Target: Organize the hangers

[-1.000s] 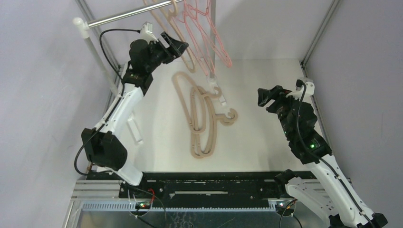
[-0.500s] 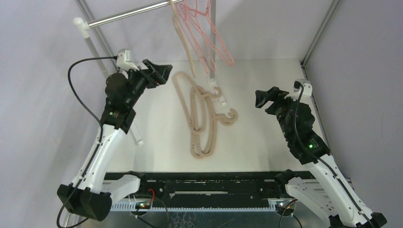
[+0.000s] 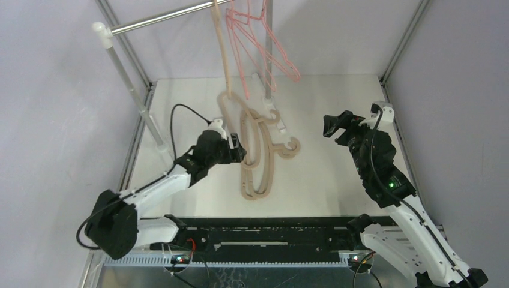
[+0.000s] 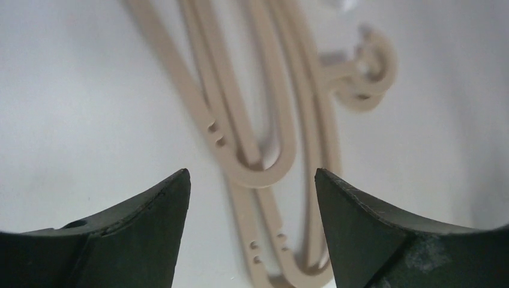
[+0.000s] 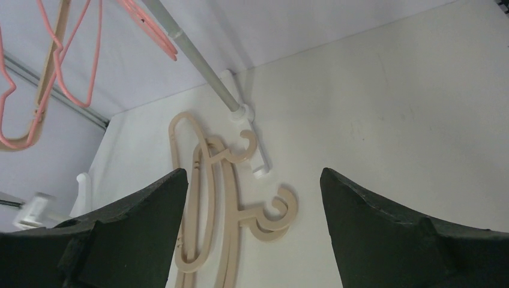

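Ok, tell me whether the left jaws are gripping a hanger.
No, in the left wrist view the left jaws stand wide open and empty above the beige hangers, which lie on the table.

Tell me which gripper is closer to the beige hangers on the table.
Left. The left gripper sits at the left edge of the beige hangers; the right gripper is well off to their right.

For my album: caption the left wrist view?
Open left claw hovers above beige hangers lying on the white table.
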You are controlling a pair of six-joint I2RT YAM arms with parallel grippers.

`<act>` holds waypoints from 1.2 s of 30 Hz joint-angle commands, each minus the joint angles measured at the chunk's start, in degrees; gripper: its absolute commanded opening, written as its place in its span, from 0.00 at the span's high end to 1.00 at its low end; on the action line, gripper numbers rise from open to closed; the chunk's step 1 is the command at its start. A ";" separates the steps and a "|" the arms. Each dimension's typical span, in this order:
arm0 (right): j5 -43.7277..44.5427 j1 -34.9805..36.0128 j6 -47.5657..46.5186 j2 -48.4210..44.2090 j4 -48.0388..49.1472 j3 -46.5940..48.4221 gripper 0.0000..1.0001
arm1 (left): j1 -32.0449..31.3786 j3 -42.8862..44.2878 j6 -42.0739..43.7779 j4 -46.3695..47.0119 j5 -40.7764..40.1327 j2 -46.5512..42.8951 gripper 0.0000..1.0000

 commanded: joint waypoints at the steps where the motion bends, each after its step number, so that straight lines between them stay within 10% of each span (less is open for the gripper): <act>1: 1.66 -0.52 -0.03 -1.16 1.10 -0.21 0.11 | -2.90 0.81 -2.01 2.55 -8.61 4.57 0.21; 36: -1.54 -4.48 2.15 -1.50 1.74 -3.27 0.11 | -7.95 36.05 -0.45 -5.90 -17.70 43.93 0.32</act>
